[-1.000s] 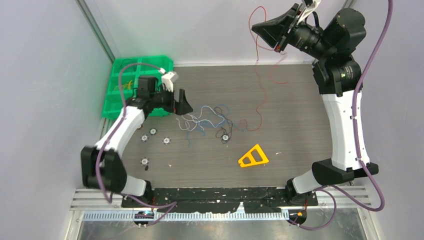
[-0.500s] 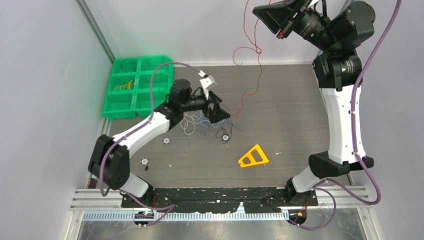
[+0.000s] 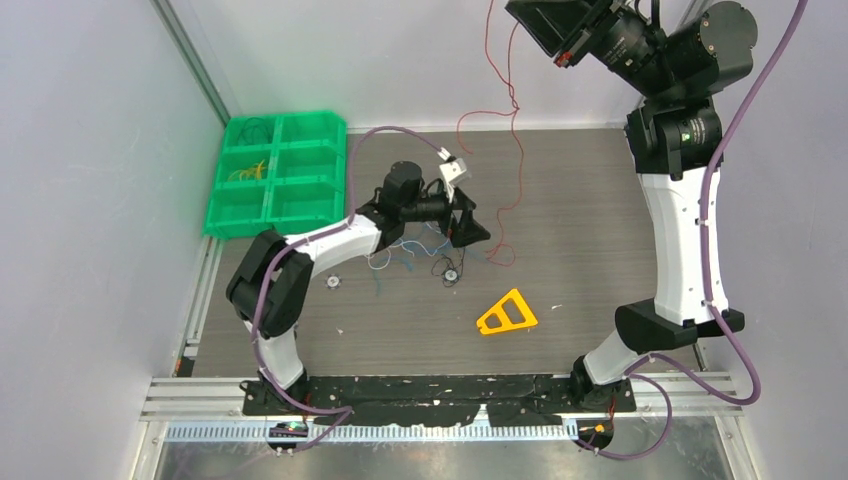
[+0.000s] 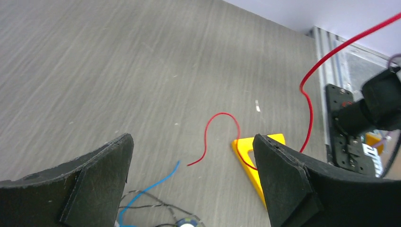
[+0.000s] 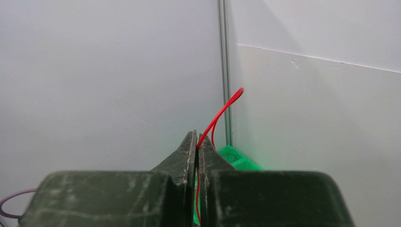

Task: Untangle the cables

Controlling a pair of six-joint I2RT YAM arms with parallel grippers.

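Observation:
A tangle of thin blue, white and black cables (image 3: 405,252) lies mid-table. A long red cable (image 3: 514,150) hangs from my right gripper (image 3: 563,55), which is raised high at the back and shut on it; the pinch shows in the right wrist view (image 5: 197,139). The red cable's free end (image 3: 500,256) rests on the table, also in the left wrist view (image 4: 215,135). My left gripper (image 3: 476,228) is open and empty, low over the right side of the tangle. In its wrist view (image 4: 191,161) a blue cable end (image 4: 156,182) lies between the open jaws.
A green compartment bin (image 3: 275,172) with some cables stands at the back left. A yellow triangular piece (image 3: 506,314) lies front of centre, also in the left wrist view (image 4: 246,158). Small round discs (image 3: 333,282) lie near the tangle.
My left gripper has swung from beside the green bin rightward across the tangle. My right gripper has risen higher, lifting the red cable further off the table.

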